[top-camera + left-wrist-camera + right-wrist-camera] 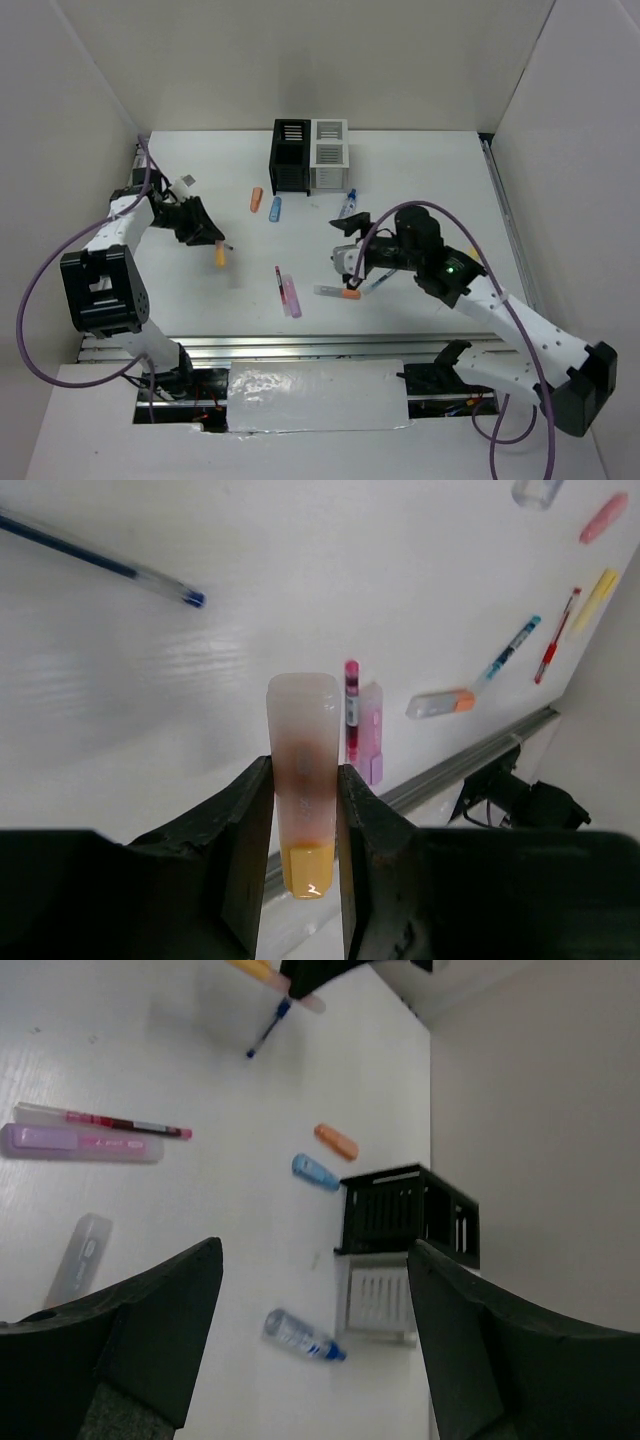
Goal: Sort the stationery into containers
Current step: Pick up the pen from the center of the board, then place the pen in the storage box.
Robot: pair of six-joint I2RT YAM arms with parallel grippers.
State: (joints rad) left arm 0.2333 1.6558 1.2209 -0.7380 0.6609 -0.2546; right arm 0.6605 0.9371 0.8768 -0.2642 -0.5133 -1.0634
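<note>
My left gripper [214, 243] [303, 772] is shut on a stubby yellow-capped marker [302, 770] [220, 256], held off the table at the left. My right gripper [343, 250] [315, 1250] stands open with nothing between its fingers, over the middle right. Beyond it lie a clear blue-capped tube [303, 1336] [347, 205] and the joined containers, black [289, 156] [410, 1210] and white [330, 152] [378, 1300]. Loose stationery lies around: an orange marker [256, 199], a blue marker [275, 208], a red pen [278, 283], a pink-purple marker [291, 297] and an orange-capped marker [337, 292].
A thin blue pen [100, 558] lies near the left arm. Further pens and markers lie toward the right, among them a blue pen [508, 650], a red pen [556, 635] and a yellow marker [595, 598]. White walls enclose the table; a metal rail [300, 345] runs along its near edge.
</note>
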